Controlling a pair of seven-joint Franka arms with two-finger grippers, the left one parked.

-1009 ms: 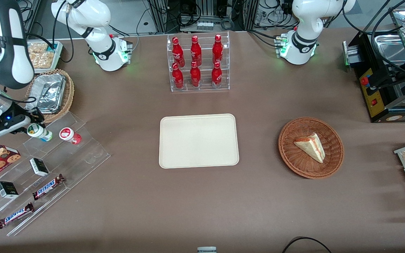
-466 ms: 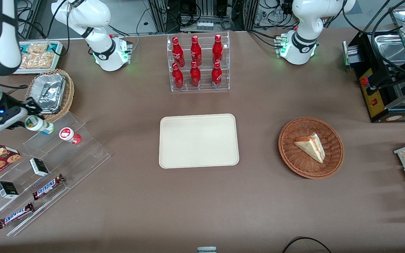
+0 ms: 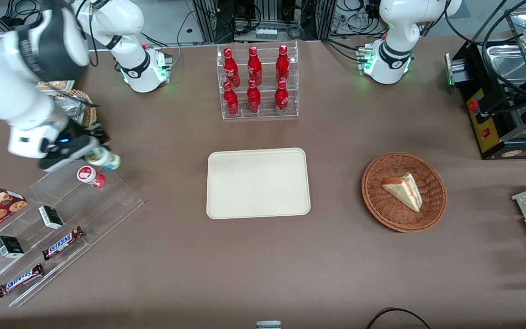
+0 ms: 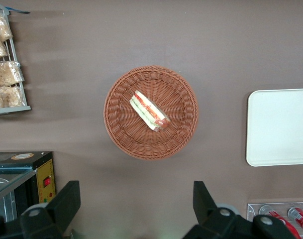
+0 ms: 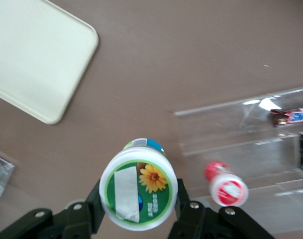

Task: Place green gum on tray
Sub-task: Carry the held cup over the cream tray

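Note:
My right gripper [image 3: 95, 155] is shut on the green gum [image 3: 103, 158], a small white bottle with a green-and-white lid, and holds it in the air above the table beside the clear stepped rack. In the right wrist view the gum's lid [image 5: 139, 190] sits between the two black fingers [image 5: 94, 204]. The cream-beige tray [image 3: 258, 183] lies flat in the middle of the table, some way from the gum toward the parked arm's end; its corner shows in the right wrist view [image 5: 37, 64].
A red-lidded bottle [image 3: 90, 176] stands on the clear stepped rack [image 3: 85, 205] just nearer the camera than the gripper, with chocolate bars [image 3: 62, 242] and small boxes. A rack of red bottles [image 3: 257, 82] and a wicker basket with a sandwich [image 3: 403, 192] also stand on the table.
My gripper has lifted the green gum off the clear rack and carried it toward the tray. The red-lidded bottle has stayed in place.

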